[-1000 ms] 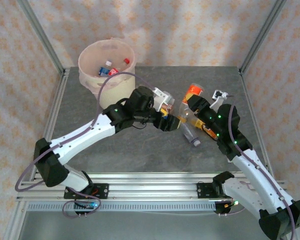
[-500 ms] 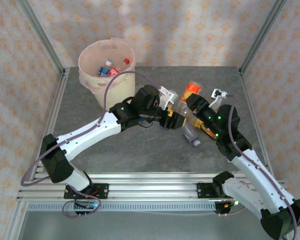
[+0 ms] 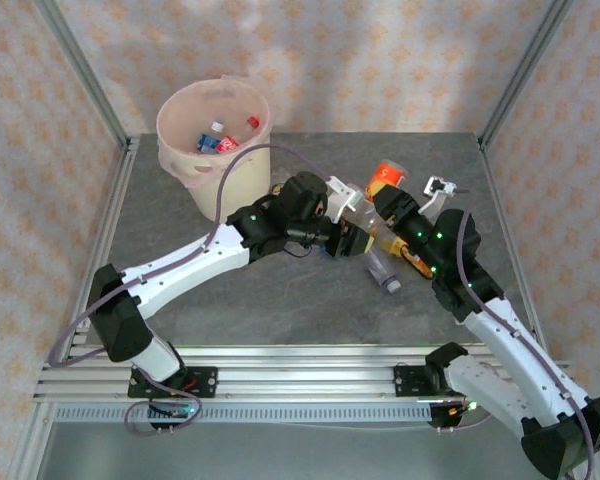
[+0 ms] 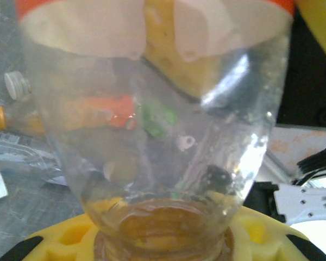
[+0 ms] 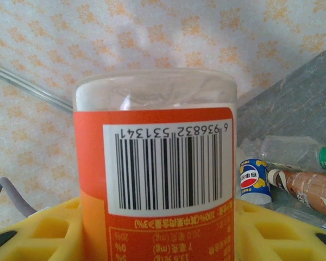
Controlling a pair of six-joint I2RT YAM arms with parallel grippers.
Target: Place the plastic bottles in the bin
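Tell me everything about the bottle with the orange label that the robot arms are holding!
The orange-label bottle is clear plastic and looks empty, with a white barcode patch on the label. It is held tilted above the table, base end up. The right gripper clamps its labelled body and the left gripper clamps its neck.

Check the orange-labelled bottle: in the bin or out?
Out: the right gripper holds the orange-labelled bottle, apart from the bin.
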